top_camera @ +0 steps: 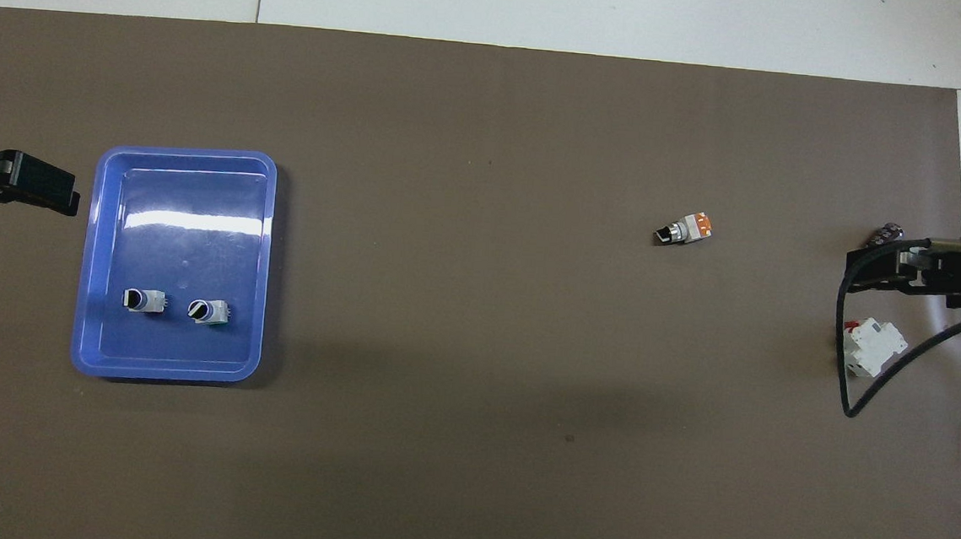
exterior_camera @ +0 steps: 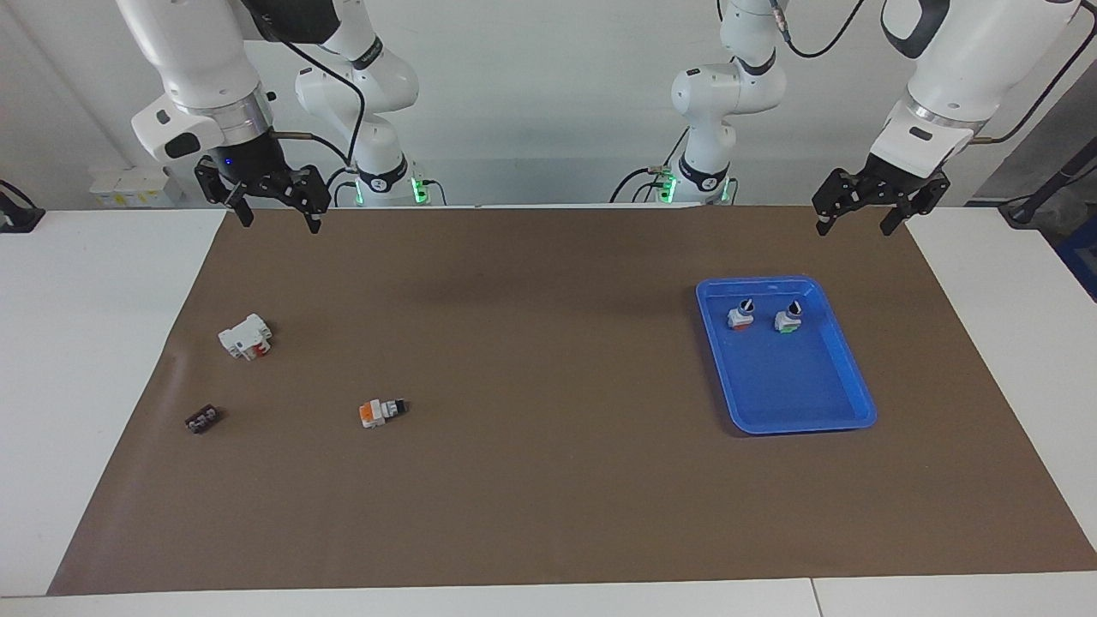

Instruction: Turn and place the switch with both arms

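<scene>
The green-based switch [exterior_camera: 787, 320] stands upright in the blue tray [exterior_camera: 848, 411], beside an orange-based switch [exterior_camera: 740, 315]. It also shows in the overhead view [top_camera: 142, 301], inside the tray [top_camera: 169, 366]. My left gripper [exterior_camera: 854, 224] hangs open and empty over the brown mat, just off the tray's edge toward the left arm's end [top_camera: 30, 181]. My right gripper [exterior_camera: 278, 218] hangs open and empty over the mat near the right arm's end [top_camera: 878, 272]. Both are well clear of the switch.
Another orange-based switch [exterior_camera: 381, 411] lies on its side on the mat [top_camera: 685, 229]. A white block with red [exterior_camera: 246, 336] and a small black part [exterior_camera: 202, 420] lie toward the right arm's end. The right arm's black cable [top_camera: 848, 397] hangs over the white block.
</scene>
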You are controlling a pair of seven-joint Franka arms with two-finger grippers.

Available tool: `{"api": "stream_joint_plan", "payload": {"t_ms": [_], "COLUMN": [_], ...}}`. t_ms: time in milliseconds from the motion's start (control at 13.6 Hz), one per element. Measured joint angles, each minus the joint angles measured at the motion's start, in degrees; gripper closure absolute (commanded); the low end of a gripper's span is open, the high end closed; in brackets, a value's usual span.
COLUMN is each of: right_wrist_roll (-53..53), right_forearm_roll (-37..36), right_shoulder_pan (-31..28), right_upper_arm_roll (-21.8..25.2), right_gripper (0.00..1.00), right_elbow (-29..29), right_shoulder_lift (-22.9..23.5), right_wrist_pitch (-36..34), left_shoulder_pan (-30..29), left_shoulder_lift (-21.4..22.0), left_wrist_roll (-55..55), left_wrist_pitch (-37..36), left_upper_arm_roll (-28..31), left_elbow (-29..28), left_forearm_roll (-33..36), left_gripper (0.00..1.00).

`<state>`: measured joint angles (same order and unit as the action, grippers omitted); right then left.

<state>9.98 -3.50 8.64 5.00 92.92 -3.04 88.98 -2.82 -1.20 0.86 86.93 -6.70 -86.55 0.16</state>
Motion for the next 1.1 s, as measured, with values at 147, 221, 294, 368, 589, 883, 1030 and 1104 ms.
{"api": "stream_joint_plan", "payload": {"t_ms": [147,221,294,368,589,883,1030,1104], "right_wrist_roll": [0.0,0.0,0.0,0.0,0.0,0.0,0.0,0.0], "right_forearm_roll": [0.0,0.0,0.0,0.0,0.0,0.0,0.0,0.0], "right_shoulder_pan": [0.0,0.0,0.0,-0.1,-0.1,-0.1,-0.1,-0.1], "right_upper_arm_roll": [0.0,0.0,0.0,0.1,0.1,0.1,0.1,0.1], "right_gripper": [0.00,0.00,0.00,0.00,0.00,0.00,0.00,0.00], "right_elbow": [0.0,0.0,0.0,0.0,0.0,0.0,0.0,0.0], "right_shoulder_lift": [0.0,0.0,0.0,0.0,0.0,0.0,0.0,0.0], "right_wrist_pitch": [0.0,0.0,0.0,0.0,-0.2,-0.2,-0.4,-0.8], "left_shoulder_pan": [0.0,0.0,0.0,0.0,0.0,0.0,0.0,0.0], "left_shoulder_lift": [0.0,0.0,0.0,0.0,0.0,0.0,0.0,0.1], "left_wrist_roll": [0.0,0.0,0.0,0.0,0.0,0.0,0.0,0.0], "left_wrist_pitch": [0.0,0.0,0.0,0.0,0.0,0.0,-0.1,-0.2], "left_upper_arm_roll": [0.0,0.0,0.0,0.0,0.0,0.0,-0.2,-0.3], "left_elbow": [0.0,0.0,0.0,0.0,0.0,0.0,0.0,0.0], "left_forearm_roll": [0.0,0.0,0.0,0.0,0.0,0.0,0.0,0.0], "left_gripper": [0.00,0.00,0.00,0.00,0.00,0.00,0.00,0.00]}}
